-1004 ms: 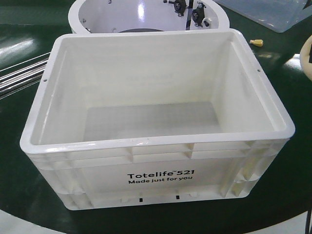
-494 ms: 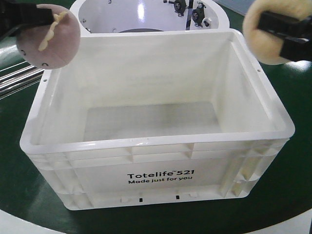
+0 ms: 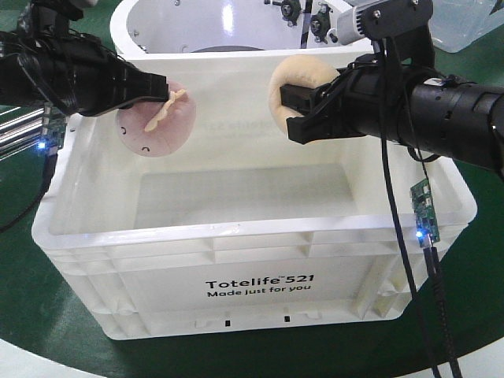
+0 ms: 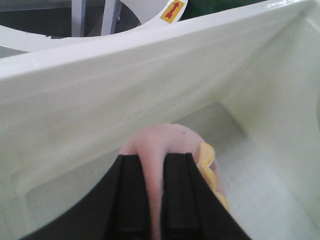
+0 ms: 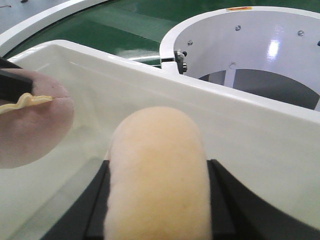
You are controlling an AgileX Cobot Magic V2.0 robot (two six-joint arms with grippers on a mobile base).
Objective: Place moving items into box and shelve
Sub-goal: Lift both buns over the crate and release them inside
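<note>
Step in hand: loading.
Left gripper (image 3: 161, 88) clenched on pinkish-brown lump (image 3: 153, 130); right gripper (image 3: 293, 110) clenched on pale yellow lump (image 3: 303, 79).
Both lumps hang within box (image 3: 260, 235) opening, far half, well above its floor.
Next move likely: lower, release both, withdraw arms.
Shelving not yet begun.

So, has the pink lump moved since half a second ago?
Yes. The pink lump has moved right and down: it was over the white crate's back-left corner, and now it hangs inside the rim, in front of the back wall.
</note>
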